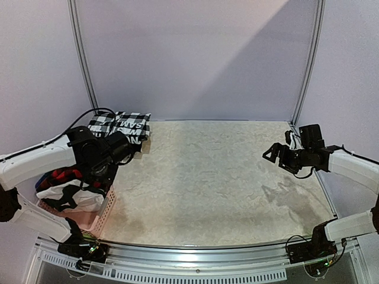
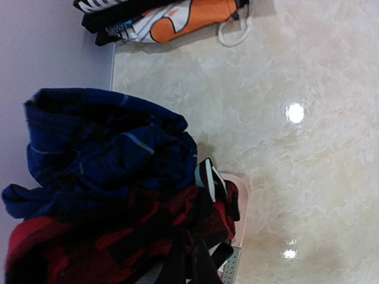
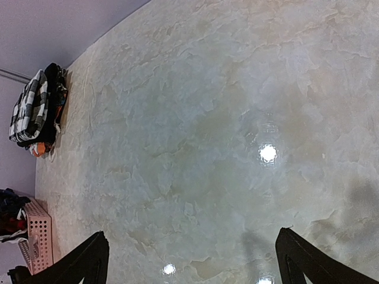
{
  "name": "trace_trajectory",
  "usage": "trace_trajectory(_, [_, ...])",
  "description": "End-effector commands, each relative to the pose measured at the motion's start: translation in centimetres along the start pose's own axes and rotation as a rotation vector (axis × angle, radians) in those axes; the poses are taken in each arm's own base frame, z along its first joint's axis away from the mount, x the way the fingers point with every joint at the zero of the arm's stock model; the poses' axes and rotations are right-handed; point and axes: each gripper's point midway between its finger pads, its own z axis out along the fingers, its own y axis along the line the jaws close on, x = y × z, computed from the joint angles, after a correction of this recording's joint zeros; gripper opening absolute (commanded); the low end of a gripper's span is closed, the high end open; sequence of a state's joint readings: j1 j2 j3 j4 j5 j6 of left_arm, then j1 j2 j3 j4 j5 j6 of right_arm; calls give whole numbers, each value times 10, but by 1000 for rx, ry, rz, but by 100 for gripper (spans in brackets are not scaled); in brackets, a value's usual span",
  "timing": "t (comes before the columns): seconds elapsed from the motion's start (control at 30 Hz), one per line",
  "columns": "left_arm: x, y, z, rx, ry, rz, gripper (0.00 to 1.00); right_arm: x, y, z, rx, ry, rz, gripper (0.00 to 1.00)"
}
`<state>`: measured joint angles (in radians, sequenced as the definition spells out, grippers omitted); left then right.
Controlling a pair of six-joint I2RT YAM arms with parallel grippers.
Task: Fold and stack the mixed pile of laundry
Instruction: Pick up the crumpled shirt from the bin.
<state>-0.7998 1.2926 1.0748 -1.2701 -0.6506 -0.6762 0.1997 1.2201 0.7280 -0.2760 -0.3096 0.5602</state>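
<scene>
Right gripper [image 1: 271,154] hanging w/ jaws wide apart at frame right, left gripper [image 1: 127,148] hovering by laundry pile [image 1: 68,186], jaws closed, grip can't tell.

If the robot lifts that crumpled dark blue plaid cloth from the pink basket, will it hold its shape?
Probably not: the crumpled dark blue plaid cloth lies in soft folds, so it should droop. It looks light for its bulk. It is bunched against the red-and-black plaid shirt, which might drag along.
</scene>
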Motion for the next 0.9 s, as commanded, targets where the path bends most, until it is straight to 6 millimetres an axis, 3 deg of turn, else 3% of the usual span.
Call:
trace_trajectory(0.0, [-35,43,-41,-44,-144,-108,0,-9,3,2,-8,-7,2,99])
trace_trajectory(0.23, [-75,104,-113,-79,-299,-231,0,-7,1,5,-1,3,3,99])
trace_trajectory(0.5, [-85,146,-156,-86,-393,-318,0,-6,0,8,-3,17,7,99])
trace_trajectory(0.6, [-86,155,-166,-69,-419,-338,0,-5,0,9,-4,19,6,99])
trace_trajectory(0.7, [-96,150,-178,15,-465,-352,0,-4,0,11,-9,22,6,99])
trace_trajectory(0.8, [-119,143,-202,147,-556,-387,0,-4,-1,12,-7,26,5,99])
trace_trajectory(0.87, [-144,138,-228,245,-639,-419,0,-4,0,14,-15,28,5,99])
